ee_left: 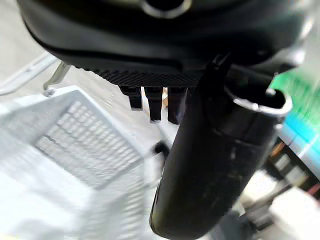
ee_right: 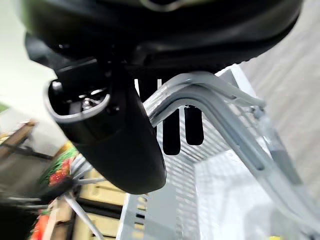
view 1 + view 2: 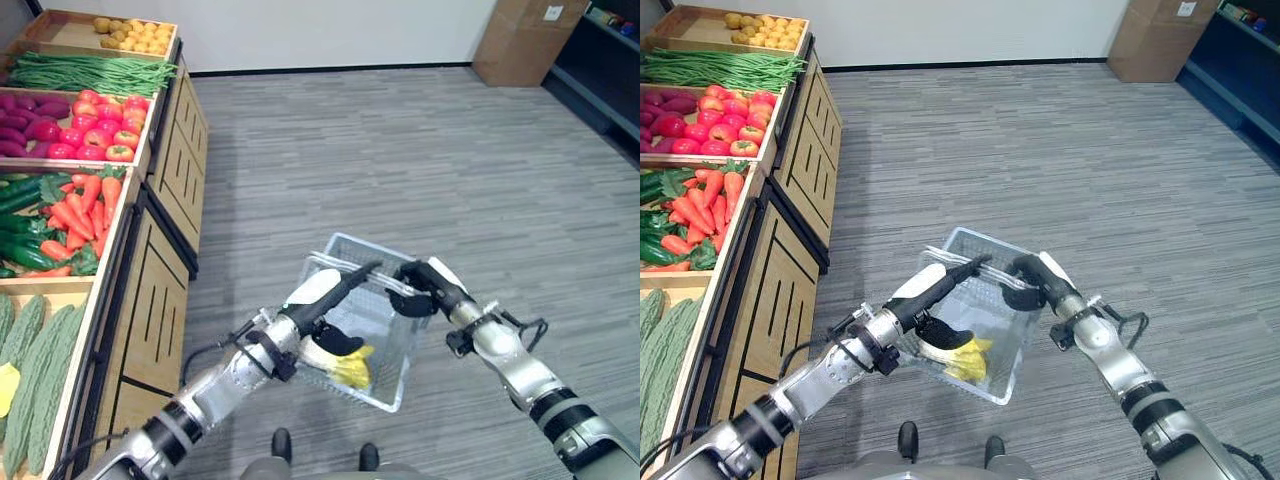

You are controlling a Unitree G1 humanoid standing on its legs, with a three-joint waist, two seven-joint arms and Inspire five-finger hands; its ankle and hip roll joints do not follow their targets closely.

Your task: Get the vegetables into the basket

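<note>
A light grey plastic basket (image 3: pixel 398 325) hangs over the grey floor. My right hand (image 3: pixel 425 280) is shut on its handles (image 2: pixel 210 95), which pass between the thumb and the curled fingers (image 2: pixel 172 132). In the basket lies a pale, yellow-ended vegetable (image 3: pixel 335 343). My left hand (image 3: pixel 320 290) reaches over the basket's near rim with straight fingers (image 1: pixel 150 105) and nothing in it. The basket's mesh wall (image 1: pixel 85 140) lies just past those fingers.
A wooden produce stand (image 3: pixel 160 290) runs along the left. Its crates hold carrots (image 3: pixel 85 210), cucumbers (image 3: pixel 20 250), bitter gourds (image 3: pixel 40 370), red fruit (image 3: pixel 100 125), green beans (image 3: pixel 90 72) and potatoes (image 3: pixel 135 37). A cardboard box (image 3: pixel 520 40) stands at the back right beside a dark shelf (image 3: pixel 610 60).
</note>
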